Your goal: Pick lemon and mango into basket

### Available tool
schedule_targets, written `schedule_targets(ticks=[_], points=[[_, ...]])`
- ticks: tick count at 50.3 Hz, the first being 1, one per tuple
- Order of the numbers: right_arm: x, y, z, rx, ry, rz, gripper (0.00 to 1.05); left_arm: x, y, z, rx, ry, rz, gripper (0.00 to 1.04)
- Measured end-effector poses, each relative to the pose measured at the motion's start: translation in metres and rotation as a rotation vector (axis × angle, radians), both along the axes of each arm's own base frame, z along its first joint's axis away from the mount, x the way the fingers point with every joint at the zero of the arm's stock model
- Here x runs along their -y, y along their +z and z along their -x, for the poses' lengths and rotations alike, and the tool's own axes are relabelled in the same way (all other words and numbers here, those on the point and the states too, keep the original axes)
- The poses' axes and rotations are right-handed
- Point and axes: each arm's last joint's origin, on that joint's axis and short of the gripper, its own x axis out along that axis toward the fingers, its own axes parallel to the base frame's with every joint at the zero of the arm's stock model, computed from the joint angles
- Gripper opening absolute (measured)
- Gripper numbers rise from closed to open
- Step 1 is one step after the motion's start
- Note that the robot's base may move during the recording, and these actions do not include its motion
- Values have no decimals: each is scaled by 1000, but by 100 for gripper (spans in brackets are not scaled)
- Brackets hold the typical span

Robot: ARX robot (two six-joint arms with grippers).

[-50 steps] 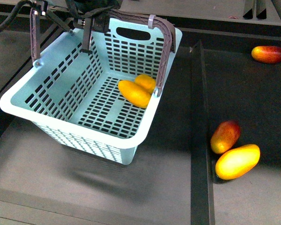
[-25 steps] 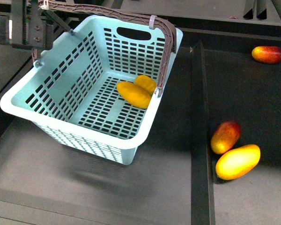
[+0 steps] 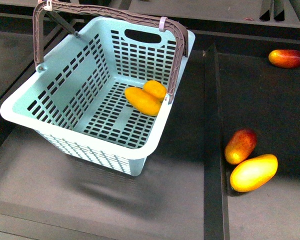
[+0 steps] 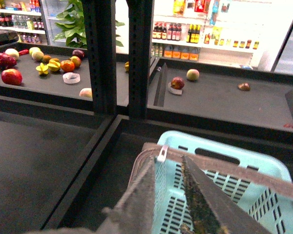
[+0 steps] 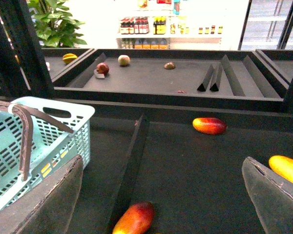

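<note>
**lemon and mango in basket; left jaws nearly together, right jaws wide**

the mango (image 3: pixel 143 100), elongated, smooth and plain yellow-orange, lies on the slotted floor of the basket (image 3: pixel 25 117) near the far right corner. the lemon (image 3: pixel 155 89), a shorter smooth oval of the same colour, sits just behind it, touching it, against the wall below the right handle pivot.

the basket is light teal moulded plastic with rows of rectangular slots in walls and floor and an oval grip cutout in the far wall. its ribbed grey-brown handles (image 3: pixel 110 11) stand raised together, bound with white ties. it rests tilted on a dark matte shelf surface (image 3: pixel 180 200).

the left gripper (image 4: pixel 167 192) shows two tapered, rough-faced fingers with only a narrow gap between them, clear of the handles and not touching them. the right gripper (image 5: pixel 161 195) has its grey padded fingers spread wide, holding nothing.

across a raised divider (image 3: pixel 214 150) lie a red-blushed mango (image 3: pixel 240 145), a yellow-orange blushed mango (image 3: pixel 253 172) just beside it, and another red mango (image 3: pixel 287 58) well apart.
</note>
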Motion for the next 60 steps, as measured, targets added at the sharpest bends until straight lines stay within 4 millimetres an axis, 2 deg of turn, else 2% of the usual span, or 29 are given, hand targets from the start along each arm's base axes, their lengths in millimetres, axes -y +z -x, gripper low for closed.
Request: schedule_targets(ticks=[3, 4, 14, 24, 31, 60], points=[[0, 0, 0, 0, 0, 0, 96, -9, -7, 14, -13, -3, -39, 4], [0, 0, 0, 0, 0, 0, 96, -11, -8, 17, -13, -1, -40, 3], [0, 0, 0, 0, 0, 0, 96, -33, -17, 55, -3, 9, -64, 3], [0, 0, 0, 0, 0, 0, 96, -44, -26, 83, -2, 5, -68, 3], [0, 0, 0, 0, -1, 0, 96, -56, -35, 95, -15, 11, -70, 3], [0, 0, 0, 0, 0, 0, 96, -56, -27, 124, 15, 7, -70, 3]])
